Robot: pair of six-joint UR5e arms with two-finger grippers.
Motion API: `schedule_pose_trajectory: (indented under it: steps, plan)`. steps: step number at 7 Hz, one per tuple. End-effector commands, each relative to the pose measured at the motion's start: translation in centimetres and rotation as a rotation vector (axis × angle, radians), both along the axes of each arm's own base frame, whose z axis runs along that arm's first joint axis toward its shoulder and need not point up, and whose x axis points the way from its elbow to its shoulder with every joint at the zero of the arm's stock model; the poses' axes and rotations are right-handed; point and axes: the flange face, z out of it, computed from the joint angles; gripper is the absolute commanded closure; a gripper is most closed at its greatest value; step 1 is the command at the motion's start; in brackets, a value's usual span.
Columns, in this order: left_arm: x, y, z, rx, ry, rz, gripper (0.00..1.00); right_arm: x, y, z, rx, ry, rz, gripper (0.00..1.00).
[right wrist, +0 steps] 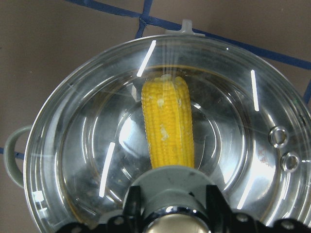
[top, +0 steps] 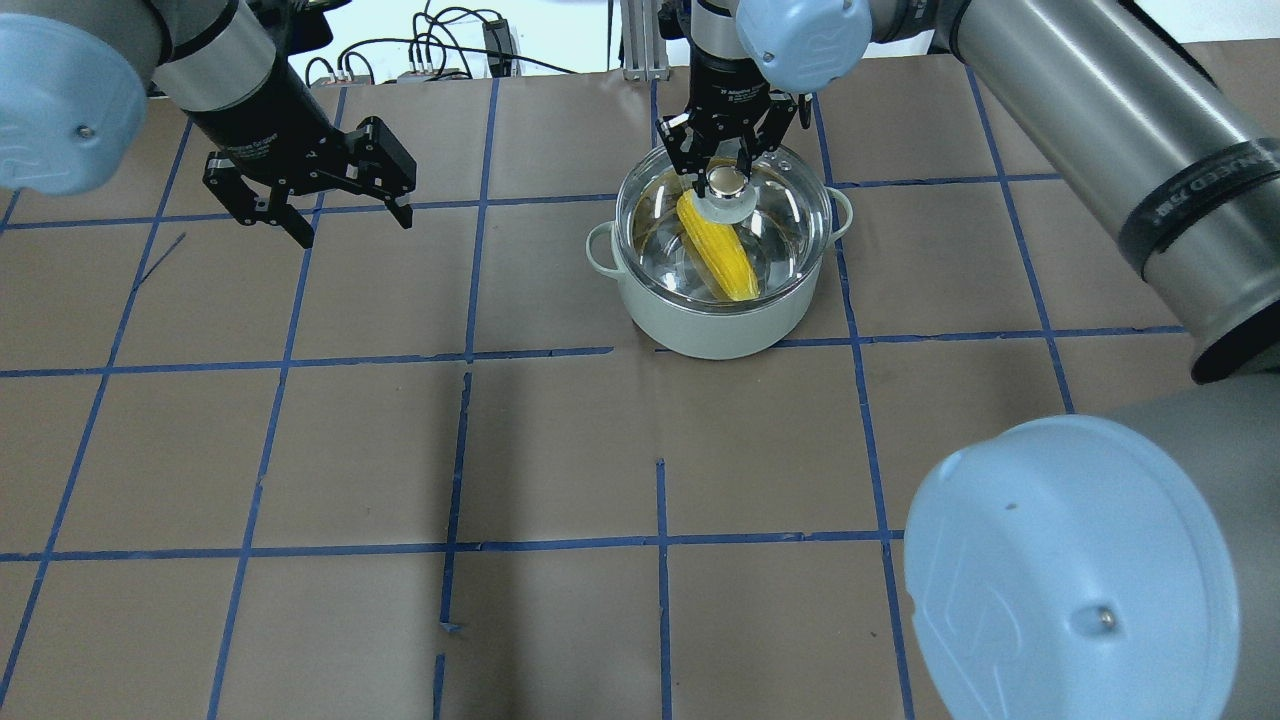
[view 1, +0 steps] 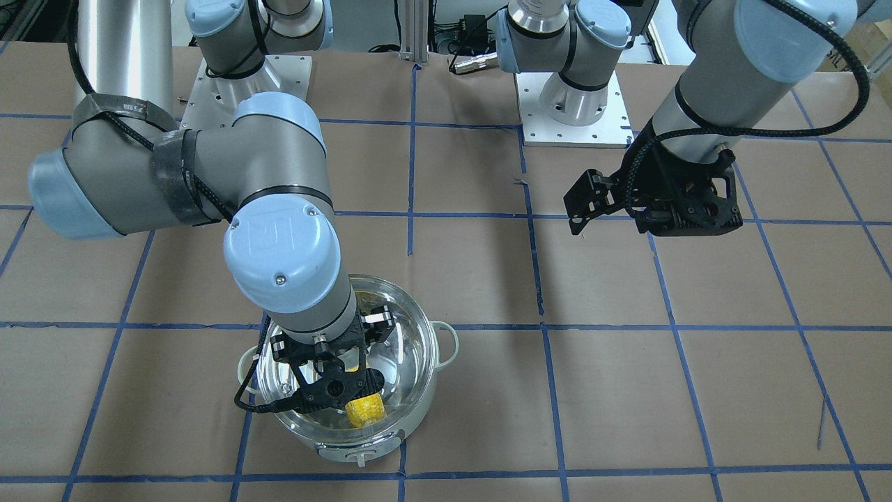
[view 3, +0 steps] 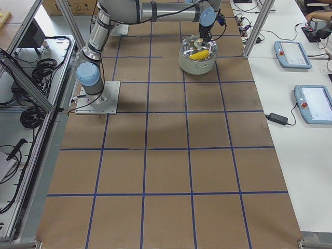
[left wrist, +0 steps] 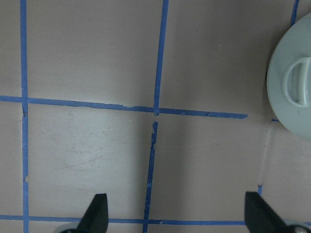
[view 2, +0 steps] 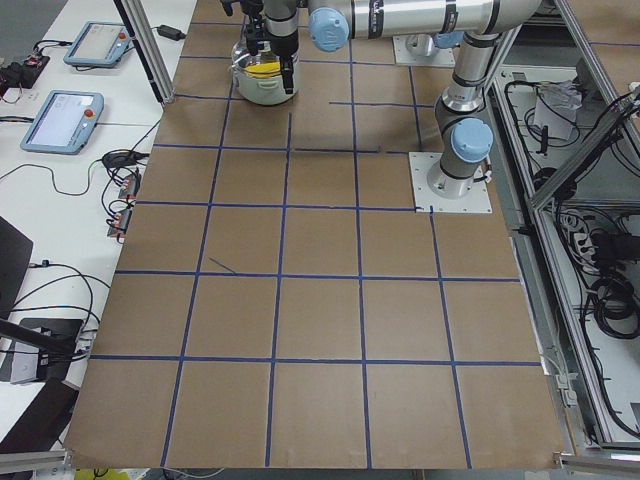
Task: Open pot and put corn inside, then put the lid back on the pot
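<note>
The pale-green pot (top: 700, 330) stands on the table with the yellow corn (top: 720, 255) lying inside it. The clear glass lid (top: 790, 215) sits over the pot's rim, and the corn shows through it. My right gripper (top: 725, 172) reaches down from above, its fingers closed on either side of the lid's knob. In the right wrist view the corn (right wrist: 167, 126) shows under the lid (right wrist: 87, 145), with the gripper (right wrist: 170, 216) at the knob. My left gripper (top: 355, 228) is open and empty, hovering over the table far to the pot's left.
The table is brown paper with blue tape grid lines (top: 470, 350). The left wrist view shows bare paper and the pot's side handle (left wrist: 294, 87) at its right edge. The arm bases (view 1: 575, 104) stand at the robot's side of the table.
</note>
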Motion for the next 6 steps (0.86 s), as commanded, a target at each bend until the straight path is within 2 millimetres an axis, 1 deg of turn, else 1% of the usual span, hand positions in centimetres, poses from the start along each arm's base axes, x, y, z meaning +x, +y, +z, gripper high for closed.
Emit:
schedule_pose_trajectory:
  steps: [1,3,4,6]
  plan:
    - [0.0,0.0,0.0,0.000,0.000,0.000,0.00,0.0,0.1,0.1,0.000,0.001,0.000,0.92]
    - [0.0,0.0,0.1,-0.002,0.000,0.000,0.00,-0.1,0.4,0.3,0.007,0.004,0.000,0.92]
    - [0.0,0.0,0.1,-0.002,0.000,0.000,0.00,-0.2,1.0,-0.2,0.020,0.006,0.000,0.92]
    - [0.0,0.0,0.1,-0.002,0.000,0.000,0.00,-0.3,1.3,-0.6,0.026,0.007,0.002,0.92]
